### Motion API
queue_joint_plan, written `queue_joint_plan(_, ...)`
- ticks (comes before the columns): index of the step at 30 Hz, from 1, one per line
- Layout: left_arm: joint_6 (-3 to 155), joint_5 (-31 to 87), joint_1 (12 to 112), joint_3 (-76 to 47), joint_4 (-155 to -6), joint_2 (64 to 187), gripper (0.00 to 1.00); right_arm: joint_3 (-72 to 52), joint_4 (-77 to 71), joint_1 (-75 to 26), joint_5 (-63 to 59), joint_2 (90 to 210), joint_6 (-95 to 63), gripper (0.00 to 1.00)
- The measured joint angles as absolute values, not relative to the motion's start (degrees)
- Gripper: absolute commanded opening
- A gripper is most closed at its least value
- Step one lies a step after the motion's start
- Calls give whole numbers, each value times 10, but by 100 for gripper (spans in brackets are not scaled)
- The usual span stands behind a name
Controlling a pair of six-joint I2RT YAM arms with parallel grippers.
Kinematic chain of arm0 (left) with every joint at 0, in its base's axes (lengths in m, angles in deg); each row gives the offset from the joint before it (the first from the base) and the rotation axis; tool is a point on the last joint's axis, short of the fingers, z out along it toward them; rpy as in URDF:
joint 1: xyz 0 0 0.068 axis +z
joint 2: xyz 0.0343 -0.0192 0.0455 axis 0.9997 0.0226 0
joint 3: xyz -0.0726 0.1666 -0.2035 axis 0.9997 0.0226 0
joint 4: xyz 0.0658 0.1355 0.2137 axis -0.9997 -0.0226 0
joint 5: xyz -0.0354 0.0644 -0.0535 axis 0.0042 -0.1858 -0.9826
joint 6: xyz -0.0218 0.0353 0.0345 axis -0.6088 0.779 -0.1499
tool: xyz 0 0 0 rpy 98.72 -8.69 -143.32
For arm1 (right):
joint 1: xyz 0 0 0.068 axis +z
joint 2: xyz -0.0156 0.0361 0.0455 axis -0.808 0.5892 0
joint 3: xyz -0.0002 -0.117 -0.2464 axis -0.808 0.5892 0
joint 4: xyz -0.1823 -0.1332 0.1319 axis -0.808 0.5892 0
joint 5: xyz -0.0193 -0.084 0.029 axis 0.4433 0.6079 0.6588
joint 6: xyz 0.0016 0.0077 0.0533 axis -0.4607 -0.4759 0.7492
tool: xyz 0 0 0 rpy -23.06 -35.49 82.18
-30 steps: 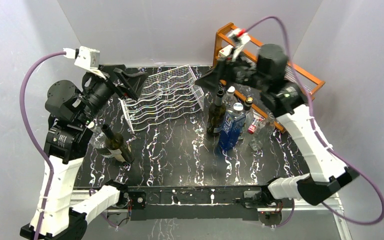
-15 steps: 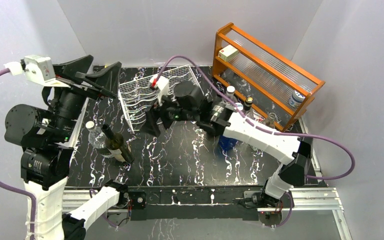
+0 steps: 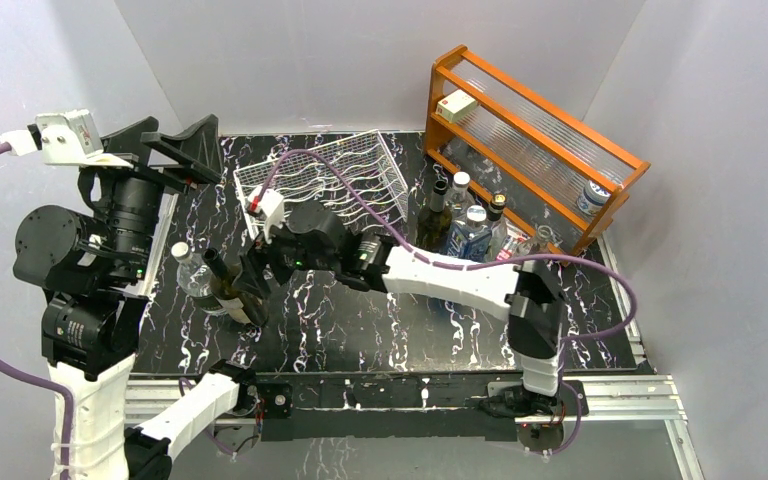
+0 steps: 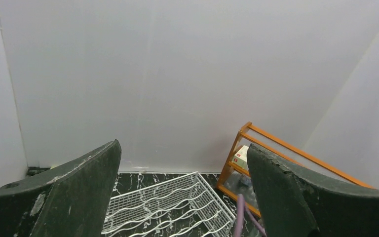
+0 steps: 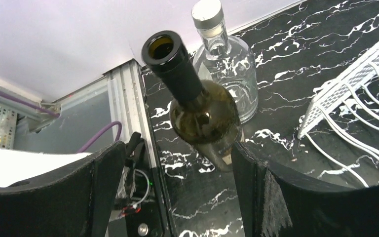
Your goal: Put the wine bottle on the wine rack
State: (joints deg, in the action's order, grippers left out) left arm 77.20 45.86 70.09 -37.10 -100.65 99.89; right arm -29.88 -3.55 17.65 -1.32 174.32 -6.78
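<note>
The wine bottle (image 3: 232, 290), dark green with an open black neck, stands upright at the table's left. In the right wrist view the wine bottle (image 5: 203, 111) is just ahead of my fingertips, its base well below them. My right gripper (image 3: 253, 272) reaches across the table to it, and the right gripper (image 5: 175, 154) is open with nothing held. The white wire wine rack (image 3: 325, 180) stands behind, holding no bottles, and the wine rack (image 4: 168, 210) shows below my left gripper (image 4: 183, 148). That left gripper (image 3: 165, 140) is raised at the far left, open with nothing in it.
A clear glass bottle (image 3: 190, 272) stands right beside the wine bottle, on its left. Several bottles (image 3: 460, 228) cluster in front of the orange wooden shelf (image 3: 535, 130) at the back right. The table's left rail (image 5: 128, 98) runs close by.
My right arm has swung from the orange shelf at the back right across to the wine bottle on the left. The left arm has lifted and drawn back to the left.
</note>
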Motion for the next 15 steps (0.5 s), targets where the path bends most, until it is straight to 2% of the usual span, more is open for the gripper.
queue_joint_plan(9,772,482,701,-381,-1027,1013,98,-391,-37,182,-9,1834,-48,85)
queue_joint_plan(15,775,491,701,-381,-1038,1022,98,-446,-36,184,15,1869,-60,76)
